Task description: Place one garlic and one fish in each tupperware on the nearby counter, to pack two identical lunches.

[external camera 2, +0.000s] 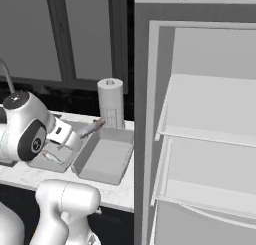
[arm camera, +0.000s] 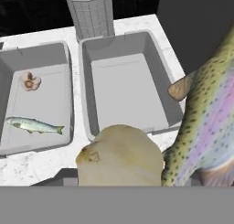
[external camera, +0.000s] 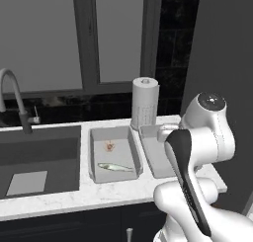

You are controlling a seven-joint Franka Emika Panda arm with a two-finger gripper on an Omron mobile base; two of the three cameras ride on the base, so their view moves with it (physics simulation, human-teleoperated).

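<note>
Countertop (external camera: 59, 199) is white marble-patterned with faint grey veins, over dark cabinet fronts. At its left end sits a dark sunken sink (external camera: 39, 159) with a curved faucet (external camera: 12, 95).

Just right of the sink stand two grey tupperware tubs, side by side and nearly touching. The left tupperware (external camera: 132, 152) contains one small pale garlic (external camera: 109, 146) toward its back and one slim silver fish (external camera: 116, 167) toward its front, lying apart from each other. The right tupperware (arm camera: 157, 77) has a bare floor. A white paper towel roll (external camera: 145, 102) stands upright on the counter behind the gap between the two tubs.

In the hand view, a second garlic (arm camera: 121, 161), tan and rounded, sits close to the camera at the lower centre, over the front wall of the right tub. Beside it on the right is a second fish (arm camera: 210, 118), large in frame, speckled olive with a pink-violet band. In the right base view this fish (external camera 2: 93, 127) projects from the hand above the back left corner of the right tub.

The gripper (external camera 2: 80, 134) is largely hidden by the arm and its load; the fingers appear to be clamped on the speckled fish, though contact itself cannot be confirmed. Whether the second garlic is also gripped cannot be told.

Count: two tubs, two garlic, two fish, one paper towel roll.

At far right stands a grey shelving unit (external camera 2: 200, 139).
</note>
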